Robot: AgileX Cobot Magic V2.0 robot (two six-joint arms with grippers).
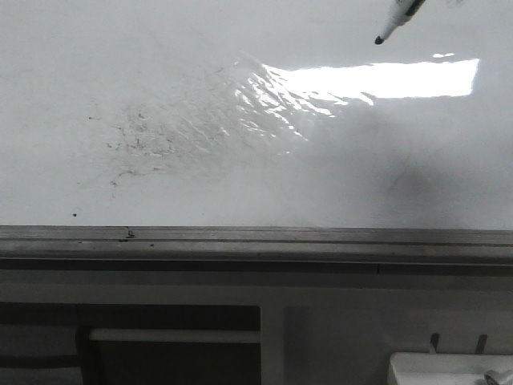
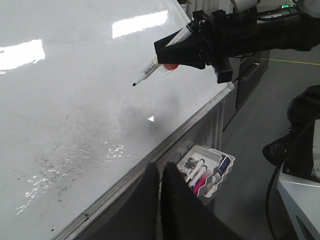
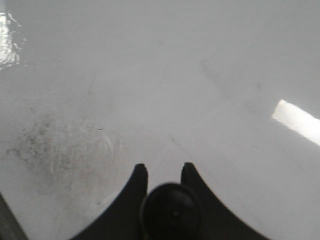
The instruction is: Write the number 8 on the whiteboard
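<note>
While the marker (image 2: pixel 150 67) hangs tilted above the whiteboard (image 1: pixel 240 96) with its black tip clear of the surface, no number 8 is drawn yet; only grey smudge specks (image 1: pixel 136 144) and a wrinkled shiny patch (image 1: pixel 272 100) mark the board. The right gripper (image 2: pixel 187 47) is closed around the marker's barrel, tip pointing down toward the board. The left gripper (image 2: pixel 161 190) is held back from the board's metal edge rail (image 1: pixel 256 237), its fingers pressed together with nothing between them. A tray of spare markers (image 2: pixel 207 172) hangs below the rail. To start well, I would bring the tip down gently onto a clean stretch, well apart from the smudges and the wrinkled patch, since a bumpy film could make the line skip. Light, even pressure and a steady tilt should keep both loops continuous and closed
</note>
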